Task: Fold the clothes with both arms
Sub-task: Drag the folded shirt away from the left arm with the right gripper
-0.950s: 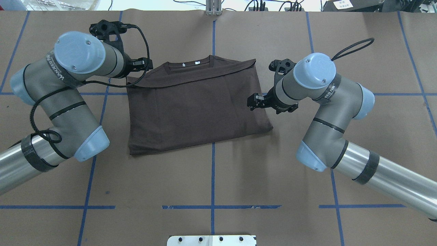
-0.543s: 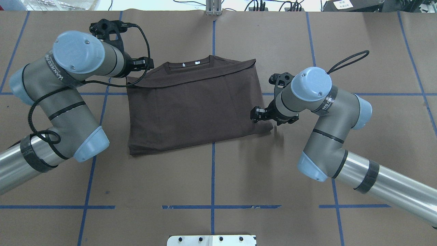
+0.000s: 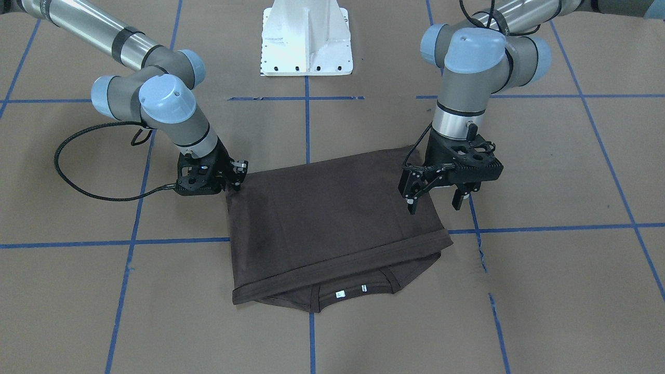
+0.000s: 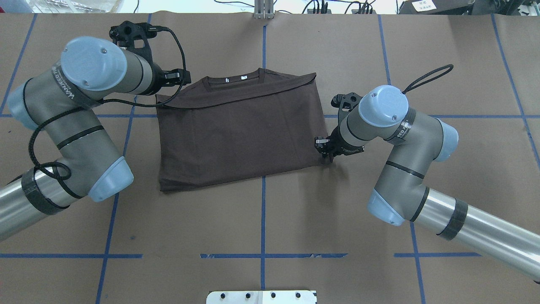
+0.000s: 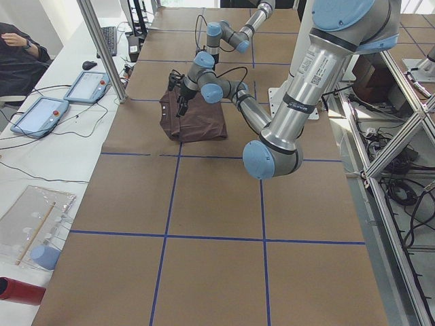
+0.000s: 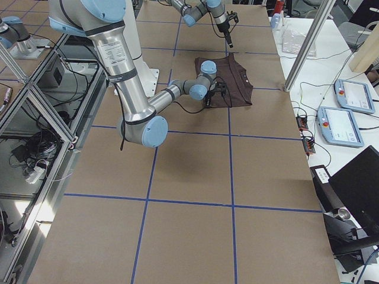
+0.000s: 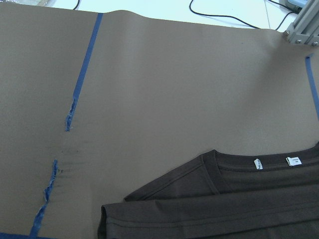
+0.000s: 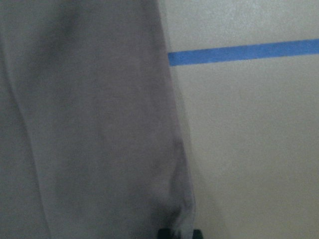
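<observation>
1. Showing the dark brown T-shirt [image 4: 240, 126] lying flat on the brown-papered table [image 4: 337, 211], folded into a rough rectangle with its lower part doubled up over the chest
2. Showing the ribbed collar [image 4: 234, 78] and two small white neck labels [image 3: 338, 294] peeking out at the T-shirt's end farthest from the robot
3. Holding the left gripper [image 3: 435, 201] raised just beside the T-shirt's collar-end corner, jaws spread wide and gripping nothing
4. Holding the right gripper [image 3: 236, 174] low at the T-shirt's opposite side, at the corner farthest from the collar, fingertips down at the cloth
5. Being unable to tell whether the right jaws are apart or closed, with the wrist view blurred and only a dark sliver of them showing at the cloth's edge
6. Showing a blue tape line [image 8: 244, 52] ending just beside the T-shirt's side edge in that close view
</observation>
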